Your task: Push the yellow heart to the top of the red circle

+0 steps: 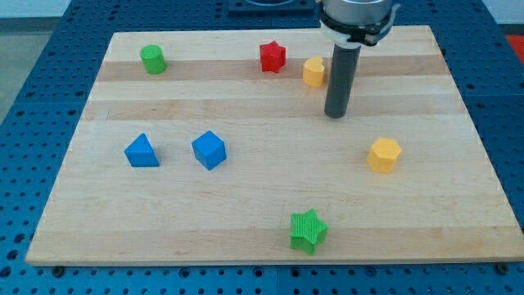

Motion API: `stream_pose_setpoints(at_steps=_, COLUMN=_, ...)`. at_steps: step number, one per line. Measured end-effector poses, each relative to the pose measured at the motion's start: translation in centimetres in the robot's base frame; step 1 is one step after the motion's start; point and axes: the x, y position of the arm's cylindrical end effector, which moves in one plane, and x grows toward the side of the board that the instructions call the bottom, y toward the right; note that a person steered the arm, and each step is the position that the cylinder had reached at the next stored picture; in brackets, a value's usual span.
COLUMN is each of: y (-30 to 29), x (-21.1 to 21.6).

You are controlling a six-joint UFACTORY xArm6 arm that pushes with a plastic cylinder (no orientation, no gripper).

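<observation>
My tip [336, 115] is resting on the desk [246, 197], just below and to the view's right of the yellow heart [313, 71]. The two are sitting near each other but apart, with a strip of bare wood showing between them. The heart is lying close to the desk's top edge, just right of the red star [273, 56]. My tool is only a plain dark rod [340, 78] with nothing to clench or release, so it is grasping nothing and touching no block.

The coming move is turning on this: the heart is lying up and to the left of my tip, so any push from here would be sending it further up-left, toward the star. No red circle is showing anywhere; the star is the only red block in view. It may be hiding behind the arm at the view's top, but I cannot tell. Until it is showing, I am judging that the push direction cannot be settled.

The other blocks are sitting well clear:
- green cylinder [152, 59] at the top left
- blue triangle [142, 151] and blue cube [209, 150] at the middle left
- yellow hexagon [384, 154] below and right of my tip
- green star [308, 230] near the bottom edge

No brand, label or writing is showing anywhere.
</observation>
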Motion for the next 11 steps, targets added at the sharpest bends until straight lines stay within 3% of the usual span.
stream_pose_setpoints(at_steps=2, y=-5.8, x=-4.6)
stream_pose_setpoints(at_steps=3, y=-5.8, x=-4.9)
stream_pose_setpoints(at_steps=4, y=-3.3, x=-8.0)
stream_pose_setpoints(at_steps=7, y=2.0, x=-11.1)
stream_pose_setpoints(at_steps=11, y=0.8, x=-8.3)
